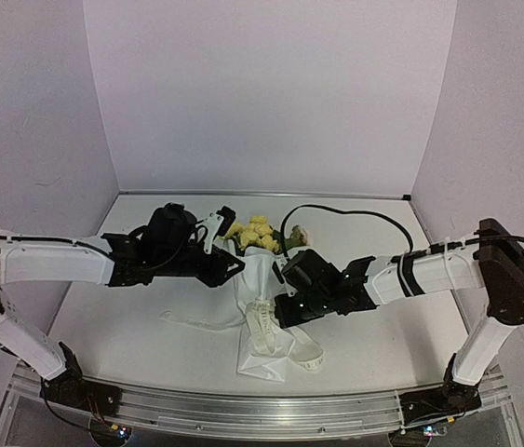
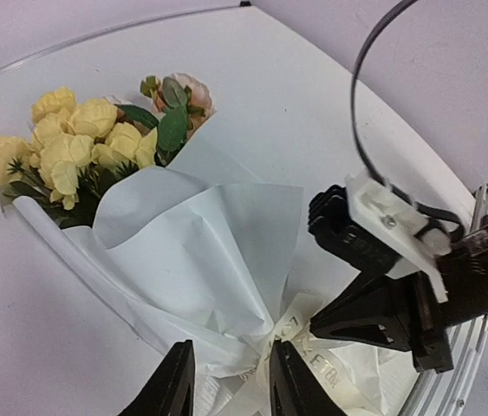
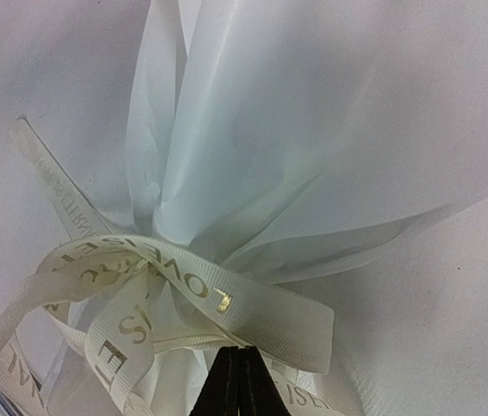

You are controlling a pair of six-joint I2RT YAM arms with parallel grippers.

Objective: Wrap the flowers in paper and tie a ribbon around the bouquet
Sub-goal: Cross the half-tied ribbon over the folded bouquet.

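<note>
My left claw (image 2: pixel 226 386) comes in from 9 o'clock. Its jaws stand narrowly apart beside the paper, still short of the gathered waist of the bouquet (image 1: pixel 260 298). They press nothing. The bouquet lies mid-counter (image 1: pixel 150 335), with the flowers (image 2: pixel 79 139) pointing to 12 o'clock and the paper (image 2: pixel 200 251) tail to 6 o'clock. The ribbon (image 3: pixel 183 286) circles the waist in loose loops, and one end trails off toward 5 o'clock.

My right claw (image 3: pixel 239 368) reaches in from 3 o'clock. It is closed tight, with its tips right at the ribbon loops. Whether a strand is caught between them I cannot tell.

The worst risk, as I judge it, is the loose tie. If I draw my right claw back with a strand pinched, the loops may pull open and the paper will spring apart. If my left claw closes on the waist, the thin paper could crumple or tear.

My two claws sit very near each other by the waist, so a careless move could knock them together. The black cable (image 1: pixel 336 212) of my right arm arches just beside the blooms at 1 o'clock and could snag them.
</note>
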